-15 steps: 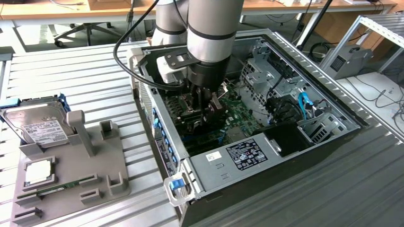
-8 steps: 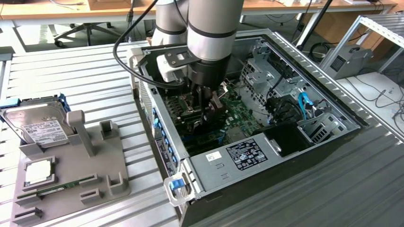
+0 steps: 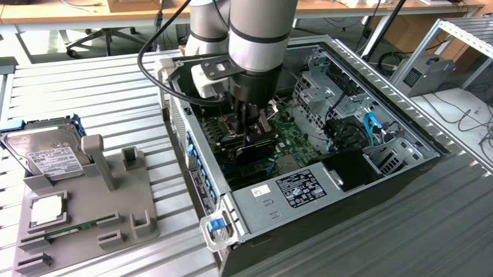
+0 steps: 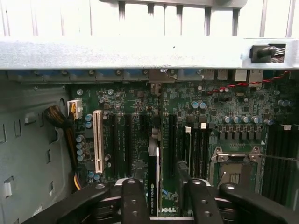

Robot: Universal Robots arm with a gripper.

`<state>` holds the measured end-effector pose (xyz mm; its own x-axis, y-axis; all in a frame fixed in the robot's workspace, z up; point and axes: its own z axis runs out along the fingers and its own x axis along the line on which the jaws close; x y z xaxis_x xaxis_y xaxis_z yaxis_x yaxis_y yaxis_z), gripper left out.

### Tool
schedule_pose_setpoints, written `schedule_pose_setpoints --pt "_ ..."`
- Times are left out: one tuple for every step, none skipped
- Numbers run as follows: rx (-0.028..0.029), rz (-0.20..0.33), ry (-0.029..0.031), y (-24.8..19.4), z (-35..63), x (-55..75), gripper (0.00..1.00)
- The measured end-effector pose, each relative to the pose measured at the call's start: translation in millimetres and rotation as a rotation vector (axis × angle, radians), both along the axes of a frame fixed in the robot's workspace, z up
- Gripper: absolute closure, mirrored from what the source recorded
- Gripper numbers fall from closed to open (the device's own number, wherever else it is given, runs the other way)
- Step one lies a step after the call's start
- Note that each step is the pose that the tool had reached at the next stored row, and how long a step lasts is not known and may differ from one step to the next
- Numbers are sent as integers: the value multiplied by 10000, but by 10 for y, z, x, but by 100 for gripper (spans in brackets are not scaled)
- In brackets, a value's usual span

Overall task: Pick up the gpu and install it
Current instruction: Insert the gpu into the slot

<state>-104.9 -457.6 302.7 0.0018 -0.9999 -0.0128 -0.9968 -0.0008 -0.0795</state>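
Note:
The gpu (image 4: 153, 184) stands on edge in a motherboard (image 4: 140, 107) slot inside the open computer case (image 3: 385, 92). In the wrist view I see it edge-on as a thin dark card with a label. My gripper (image 4: 163, 183) straddles it from above, with one black finger (image 4: 134, 198) close beside the card and the other finger (image 4: 198, 200) standing off with a visible gap. The jaws are open and do not clamp the card. In the exterior view the gripper (image 3: 258, 130) reaches down into the case, over the gpu (image 3: 260, 149).
A grey fixture (image 3: 115, 219) sits at the exterior view's left, holding a silver hard drive (image 3: 48, 157), a square chip (image 3: 48, 208) and a narrow green memory stick (image 3: 69, 229). Drive cages (image 3: 331, 86) and cables (image 3: 370, 124) crowd the case. A white slot (image 4: 97, 140) lies near the card.

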Motion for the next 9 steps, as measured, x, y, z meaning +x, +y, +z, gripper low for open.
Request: schedule_pose_setpoints --pt "0 0 -2 0 4 0 68" --pt "0 0 -5 0 8 0 68" --pt "0 0 -8 0 11 0 68" --pt "0 0 -11 0 15 0 74" --pt "0 0 -13 0 19 0 80" --pt "3 0 -19 0 20 0 86" --pt "-10 0 -21 1 21 0 86" --pt "-110 -2 -18 1 23 -1 86" --pt "-238 -1 -20 0 23 0 89"
